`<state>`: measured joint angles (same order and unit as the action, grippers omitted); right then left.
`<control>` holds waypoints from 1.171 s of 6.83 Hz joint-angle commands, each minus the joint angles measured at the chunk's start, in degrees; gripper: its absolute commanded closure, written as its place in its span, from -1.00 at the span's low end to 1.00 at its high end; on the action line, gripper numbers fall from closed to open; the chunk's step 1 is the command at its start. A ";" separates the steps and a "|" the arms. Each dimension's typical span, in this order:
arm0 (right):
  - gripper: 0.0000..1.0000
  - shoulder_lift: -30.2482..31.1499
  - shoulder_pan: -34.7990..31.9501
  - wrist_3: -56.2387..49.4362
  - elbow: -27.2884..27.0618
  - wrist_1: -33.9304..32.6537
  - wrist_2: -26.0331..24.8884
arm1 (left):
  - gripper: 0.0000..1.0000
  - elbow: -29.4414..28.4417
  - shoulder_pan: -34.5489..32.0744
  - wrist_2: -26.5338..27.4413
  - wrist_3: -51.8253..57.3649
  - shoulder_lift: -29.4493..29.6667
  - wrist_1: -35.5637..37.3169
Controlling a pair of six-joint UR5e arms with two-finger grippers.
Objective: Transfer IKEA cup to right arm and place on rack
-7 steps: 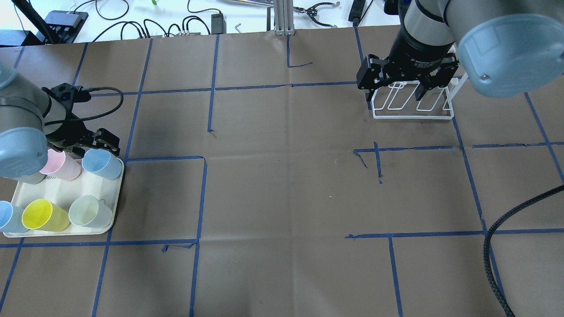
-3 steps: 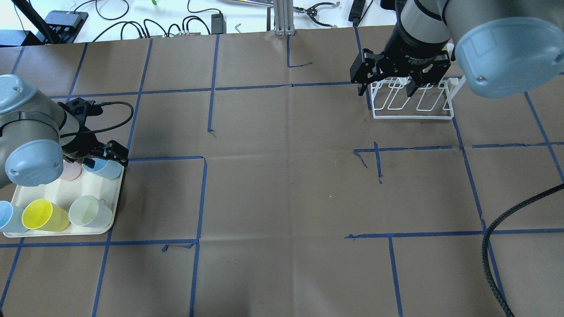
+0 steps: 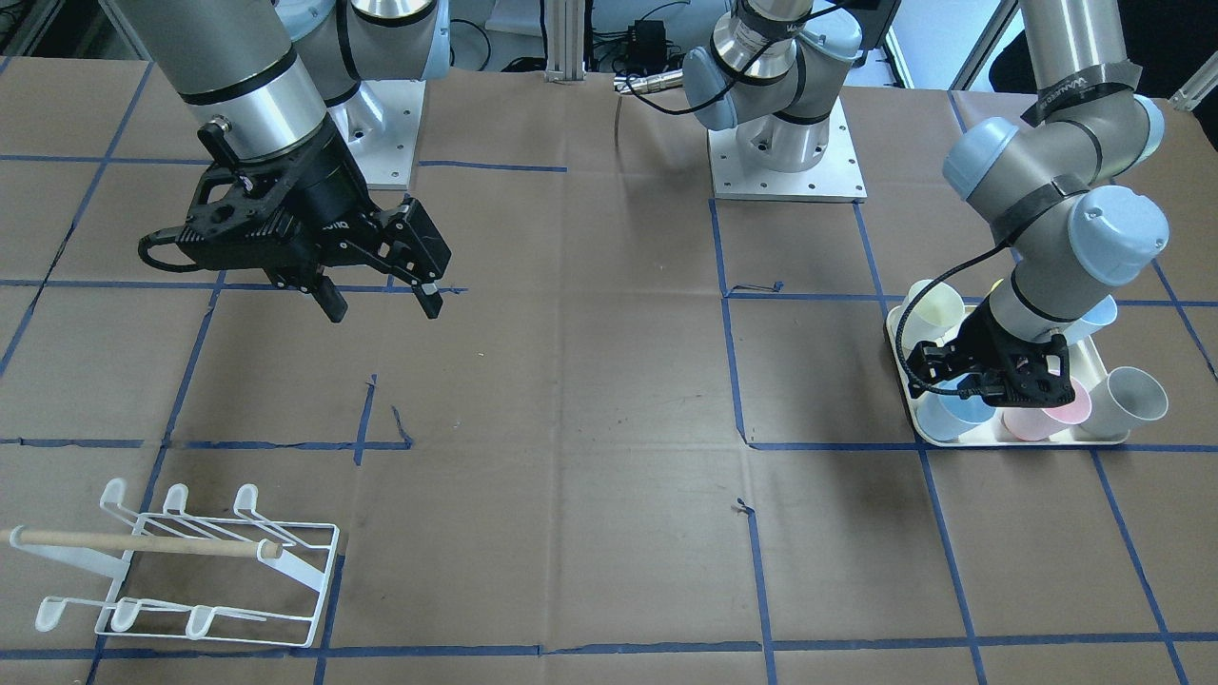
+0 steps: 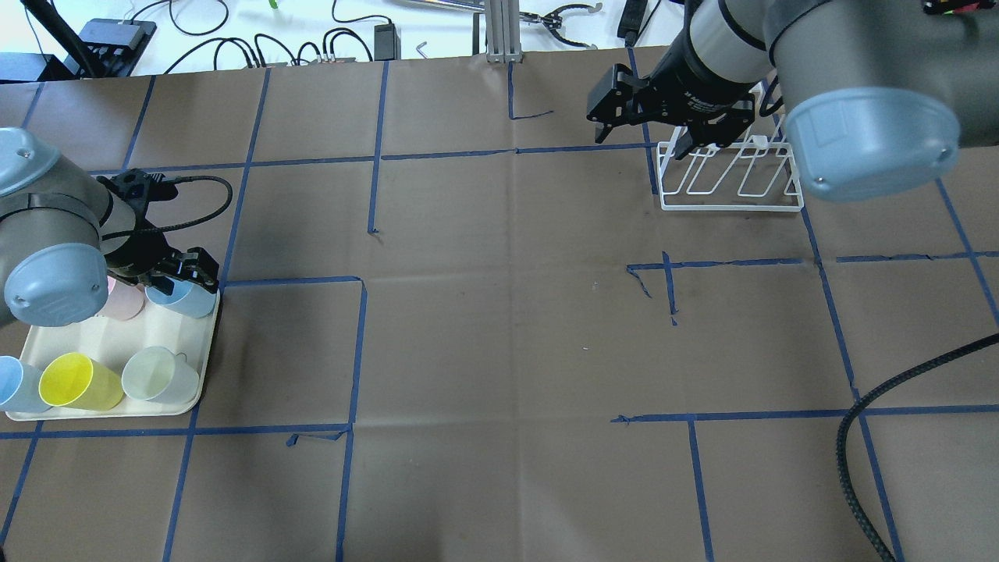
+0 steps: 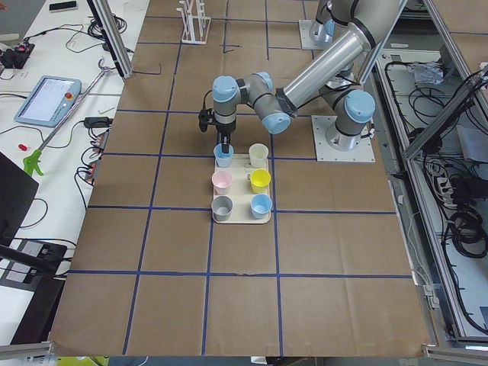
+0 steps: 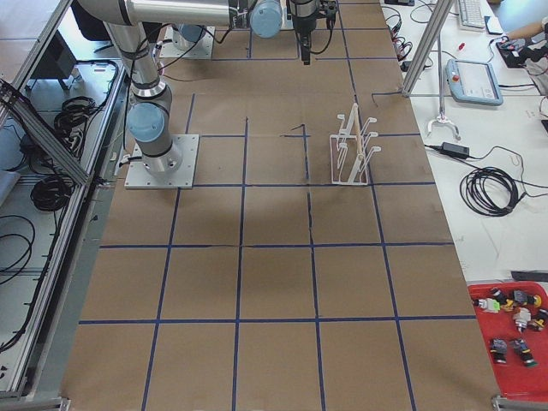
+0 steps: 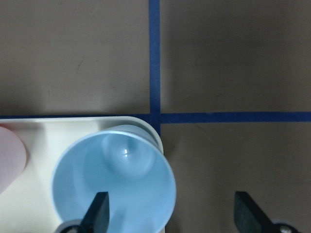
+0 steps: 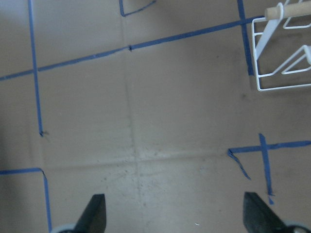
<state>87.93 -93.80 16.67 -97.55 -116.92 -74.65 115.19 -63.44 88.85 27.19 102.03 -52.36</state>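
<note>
The tray holds six cups in two rows, all upright with mouths up. The blue cup stands at a tray corner, its long axis vertical. A cream cup, pink cup, yellow cup, grey cup and second blue cup fill the rest. The left claw hangs released over that corner, one finger inside the blue cup and the other over the bench just off the tray. The right claw, released and empty, hovers well apart from the tray. The rack stands farther from the tray.
</note>
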 commanded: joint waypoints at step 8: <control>-0.99 0.66 -0.60 59.49 -30.39 -75.57 15.06 | 1.00 -23.44 -1.68 -0.52 2.16 -0.08 -23.75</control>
<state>88.71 -94.35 69.22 -125.19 -183.50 -60.25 100.20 -64.27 88.38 29.75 101.55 -66.04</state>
